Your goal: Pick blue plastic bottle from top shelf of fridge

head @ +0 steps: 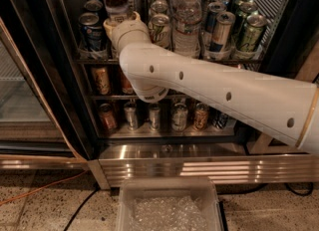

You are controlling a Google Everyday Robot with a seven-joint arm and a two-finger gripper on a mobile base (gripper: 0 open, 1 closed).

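The blue plastic bottle (116, 1) has a white cap, dark liquid and a pale label. It stands tall at the left of the top shelf (199, 59) of the fridge (65, 75). My gripper (119, 23) is at the bottle's lower part, shut on it, and the cream wrist hides the bottle's base. The bottle sits a little higher than the cans around it. My long cream arm crosses the fridge front from the right.
Soda cans (91, 28) stand left of the bottle, with clear water bottles (187, 21) and green cans (249, 31) to its right. Two lower can racks (179, 118) sit below. A glass door (20, 100) stands open at left. A clear bin (169, 205) and an orange cable (35, 190) lie on the floor.
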